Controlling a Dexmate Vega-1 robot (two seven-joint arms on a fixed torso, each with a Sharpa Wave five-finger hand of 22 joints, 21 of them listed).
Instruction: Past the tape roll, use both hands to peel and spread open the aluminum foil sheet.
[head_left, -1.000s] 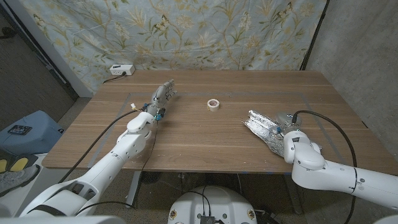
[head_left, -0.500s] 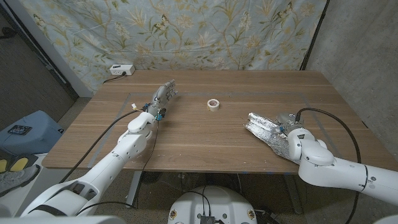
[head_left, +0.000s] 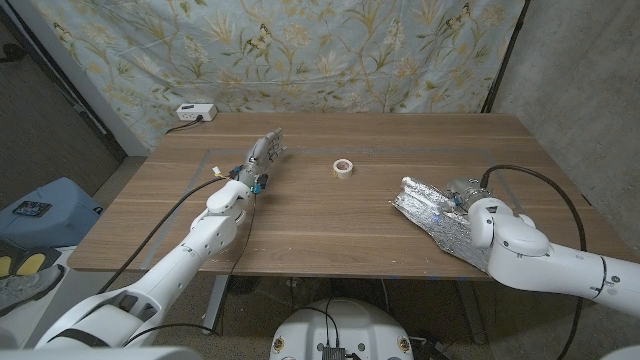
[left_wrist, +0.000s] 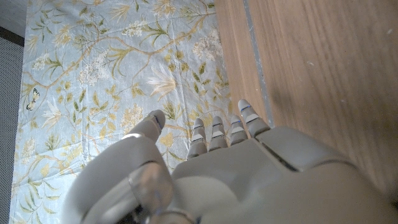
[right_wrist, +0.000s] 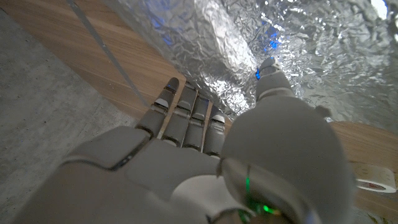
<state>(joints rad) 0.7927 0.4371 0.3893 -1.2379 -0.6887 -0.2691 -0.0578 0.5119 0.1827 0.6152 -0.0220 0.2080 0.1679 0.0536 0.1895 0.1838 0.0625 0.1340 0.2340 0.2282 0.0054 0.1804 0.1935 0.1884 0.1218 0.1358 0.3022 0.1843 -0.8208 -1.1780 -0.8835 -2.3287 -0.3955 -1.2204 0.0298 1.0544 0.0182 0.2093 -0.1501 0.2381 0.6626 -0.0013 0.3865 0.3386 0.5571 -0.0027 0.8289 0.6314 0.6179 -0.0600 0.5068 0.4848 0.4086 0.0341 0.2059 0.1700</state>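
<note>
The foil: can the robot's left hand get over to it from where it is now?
Probably yes. The left hand holds nothing and is far across the table from the aluminum foil sheet. Between them there is bare wood and only the small tape roll, which looks easy to pass.

The head view looks down from above the near edge of the wooden table (head_left: 330, 215) toward the floral curtain (head_left: 300, 50) behind it, the tape roll (head_left: 343, 167) near mid-table. The left wrist view sits close behind the left hand (left_wrist: 211, 168), facing that curtain (left_wrist: 112, 68) — well left of the roll. The right wrist view hugs the right hand (right_wrist: 205, 155), close over the foil sheet (right_wrist: 280, 50); it shares roll (right_wrist: 372, 177) and foil (head_left: 430, 210) with the head view.
</note>
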